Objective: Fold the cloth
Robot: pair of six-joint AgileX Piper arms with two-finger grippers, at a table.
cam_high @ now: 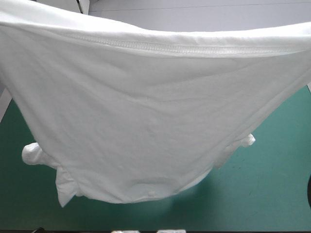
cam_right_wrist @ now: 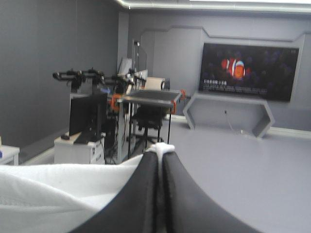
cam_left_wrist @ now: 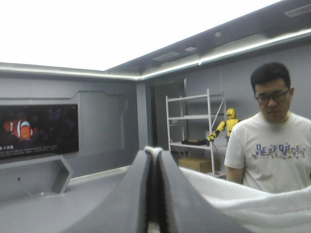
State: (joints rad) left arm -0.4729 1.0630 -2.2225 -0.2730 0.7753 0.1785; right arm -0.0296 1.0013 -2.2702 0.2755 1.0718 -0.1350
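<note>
T-shirt (cam_high: 146,131): white, lifted above the table and stretched wide by its stitched hem (cam_high: 160,47), the body hanging down over the table's middle.
Sleeves (cam_high: 34,154): bunched, one at each lower side of the hanging sheet, low toward the table.
Left gripper (cam_left_wrist: 154,151): raised above the table, black fingers pressed into one arch, white cloth pinched at the tip.
Right gripper (cam_right_wrist: 161,148): likewise raised, fingers all but closed on the cloth.
Table (cam_high: 272,184): teal-green cover showing under and beside the shirt.
</note>
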